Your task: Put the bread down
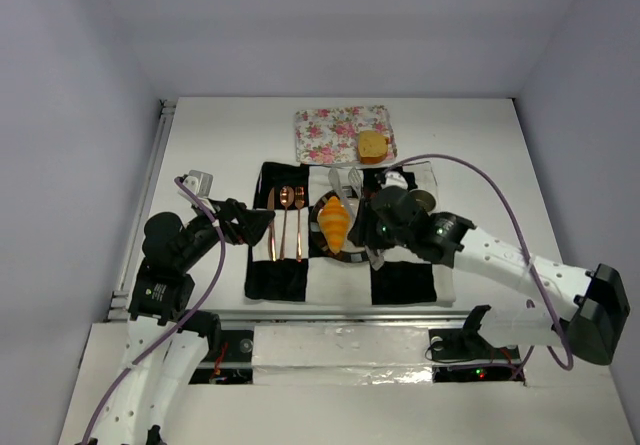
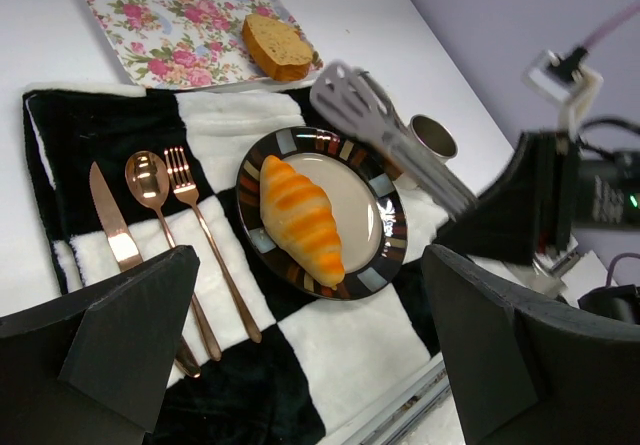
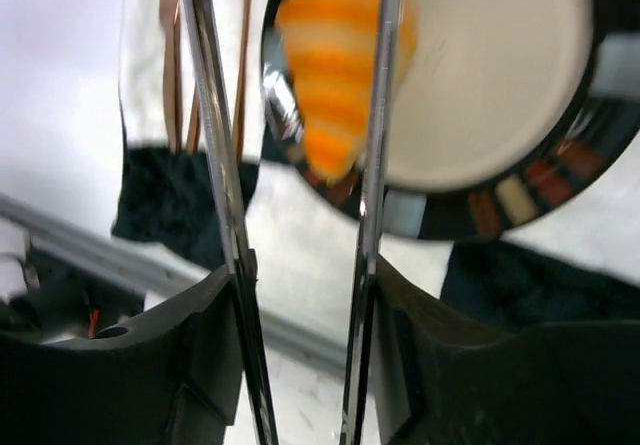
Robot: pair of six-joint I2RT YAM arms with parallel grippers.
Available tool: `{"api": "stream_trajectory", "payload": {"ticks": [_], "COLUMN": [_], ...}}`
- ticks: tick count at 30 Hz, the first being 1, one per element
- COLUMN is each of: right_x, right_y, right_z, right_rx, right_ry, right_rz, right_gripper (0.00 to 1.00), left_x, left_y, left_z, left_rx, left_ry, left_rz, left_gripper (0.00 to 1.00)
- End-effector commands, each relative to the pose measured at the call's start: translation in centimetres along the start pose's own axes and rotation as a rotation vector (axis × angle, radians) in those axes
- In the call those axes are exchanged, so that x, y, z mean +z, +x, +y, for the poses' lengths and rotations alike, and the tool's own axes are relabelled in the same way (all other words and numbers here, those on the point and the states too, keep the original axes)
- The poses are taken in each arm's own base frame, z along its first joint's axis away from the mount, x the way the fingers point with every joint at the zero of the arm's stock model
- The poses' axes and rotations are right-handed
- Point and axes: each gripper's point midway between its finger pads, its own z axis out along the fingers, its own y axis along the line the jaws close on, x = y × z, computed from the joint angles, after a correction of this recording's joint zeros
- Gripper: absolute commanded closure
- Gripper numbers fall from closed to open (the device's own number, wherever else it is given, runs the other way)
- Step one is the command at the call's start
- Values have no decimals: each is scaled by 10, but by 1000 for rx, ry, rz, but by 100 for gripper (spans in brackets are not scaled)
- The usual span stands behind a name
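Croissant [image 2: 298,217] lies on the plate [image 2: 375,270]: judged placed. Bun [image 2: 276,47] sits on the tray [image 2: 150,15], possibly still to move. Right end effector [image 3: 305,295] is clenched on empty tongs [image 2: 390,130] over the plate. Left end effector [image 1: 255,223] is released, holding nothing.

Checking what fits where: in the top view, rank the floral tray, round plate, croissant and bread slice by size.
1. floral tray, largest
2. round plate, partly under the tongs
3. croissant
4. bread slice, smallest, though it sits farther from the camera
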Motion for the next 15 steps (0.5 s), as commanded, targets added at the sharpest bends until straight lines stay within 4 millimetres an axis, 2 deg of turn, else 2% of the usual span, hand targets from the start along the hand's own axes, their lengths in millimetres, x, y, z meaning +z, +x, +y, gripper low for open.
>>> {"api": "stream_trajectory", "payload": {"ticks": [1, 3, 4, 5, 6, 7, 8, 10, 11, 12, 15], "right_x": [15, 20, 33, 33, 37, 51, 52, 61, 72, 74, 88], "right_y": [-66, -90, -94, -117, -123, -125, -144, -152, -150, -161, -162], "right_z": [-21, -30, -40, -47, -53, -64, -74, -87, -98, -105, -127], "right_rx": [37, 30, 29, 45, 27, 28, 52, 58, 66, 74, 87], "right_ry": [58, 71, 107, 123, 141, 175, 193, 206, 227, 225, 264], "right_rz": [-140, -159, -139, -170, -160, -133, -155, -131, -103, -106, -54], "right_gripper": [50, 51, 51, 51, 51, 51, 51, 51, 51, 51, 51], "left_x": [1, 1, 1, 1, 1, 1, 0, 0, 0, 0, 0], "left_y": [-7, -7, -7, -6, -7, -6, -7, -8, -8, -8, -8], "left_z": [-5, -5, -5, -5, -6, -5, -6, -6, -6, -6, -6], "left_rx": [25, 27, 26, 26, 28, 27, 29, 29, 31, 30, 30], "left_ry": [27, 28, 28, 28, 30, 29, 29, 30, 29, 30, 32], "left_rz": [-33, -31, -31, -31, -34, -32, -36, -38, -40, -39, -38], "left_gripper": [5, 5, 5, 5, 5, 5, 5, 5, 5, 5, 5]}}
